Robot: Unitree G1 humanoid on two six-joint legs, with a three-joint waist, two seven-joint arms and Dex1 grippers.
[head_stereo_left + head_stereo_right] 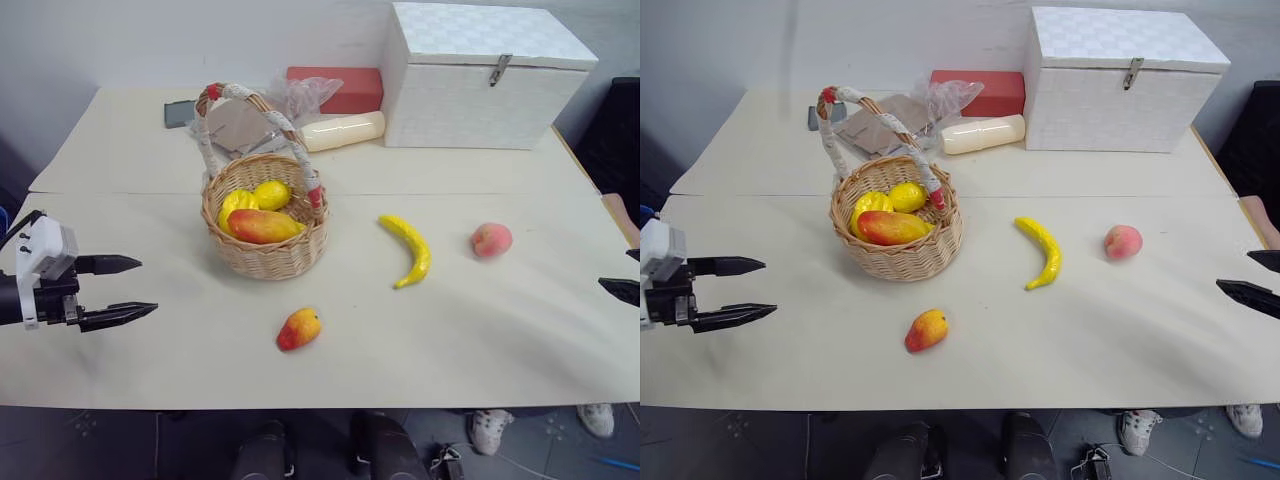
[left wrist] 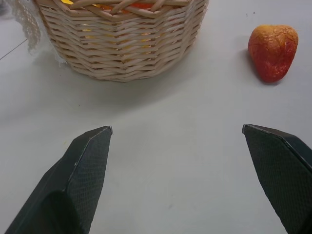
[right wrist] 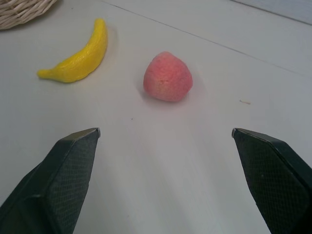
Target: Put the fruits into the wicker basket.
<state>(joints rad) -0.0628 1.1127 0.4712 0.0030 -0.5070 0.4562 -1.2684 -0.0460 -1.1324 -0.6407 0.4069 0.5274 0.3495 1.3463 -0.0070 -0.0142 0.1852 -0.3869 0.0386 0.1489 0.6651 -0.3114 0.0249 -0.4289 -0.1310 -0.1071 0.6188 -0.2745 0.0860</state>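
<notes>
Basket (image 1: pixel 265 235) sits left of centre on the table (image 1: pixel 480 330), handle arched over it. Inside it – a lemon (image 1: pixel 271 193), a red-orange mango (image 1: pixel 262 226) and another yellow fruit (image 1: pixel 236 204) beside them. Three fruits lie out on the table: a small mango (image 1: pixel 299 328) just in front of the basket, a banana (image 1: pixel 408 248) to its right, a peach (image 1: pixel 491 240) further right, apart from the banana. Left gripper (image 1: pixel 128 289) hovers at the table's left edge, fingers wide apart, empty, pointing toward the basket. Right gripper (image 3: pixel 165 134) at the right edge – fingers also spread wide, holding nothing, peach ahead of it. White box (image 1: pixel 485 75), cream roll (image 1: pixel 342 131) and red block (image 1: pixel 335 88) at the back.
</notes>
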